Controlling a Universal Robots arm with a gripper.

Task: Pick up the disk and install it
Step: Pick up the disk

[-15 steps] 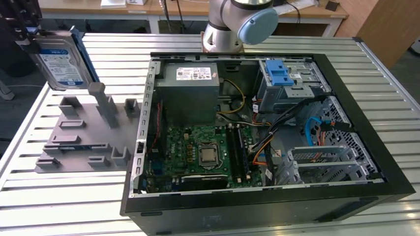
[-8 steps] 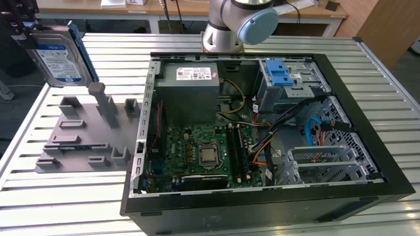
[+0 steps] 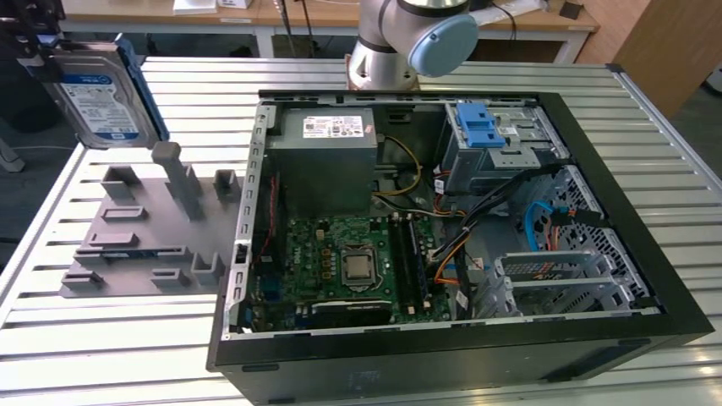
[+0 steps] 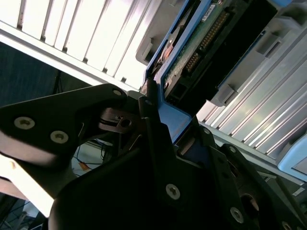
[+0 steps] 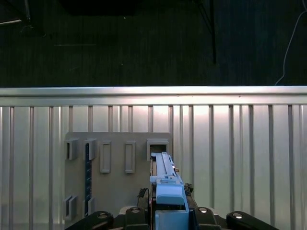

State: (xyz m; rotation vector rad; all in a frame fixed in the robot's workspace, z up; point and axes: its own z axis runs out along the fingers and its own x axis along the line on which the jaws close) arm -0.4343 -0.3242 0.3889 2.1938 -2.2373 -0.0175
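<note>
The disk [image 3: 100, 95] is a flat silver rectangle with a white-and-blue label and blue plastic rails along its edges. It hangs upright, label side towards the exterior camera, lifted clear of the surface [image 3: 665, 194] above its far corner at the exterior view's left. The claw [image 4: 168, 115] is clamped on one blue-railed end. The second wrist view shows the disk's green circuit-board underside.

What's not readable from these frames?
Exterior view: gripper cut off by the picture's edge above the disk.
Second wrist view: disk's label side faces away; fingers cover part of its edge.
Exterior view: drive cage interior hidden by its own walls.
</note>
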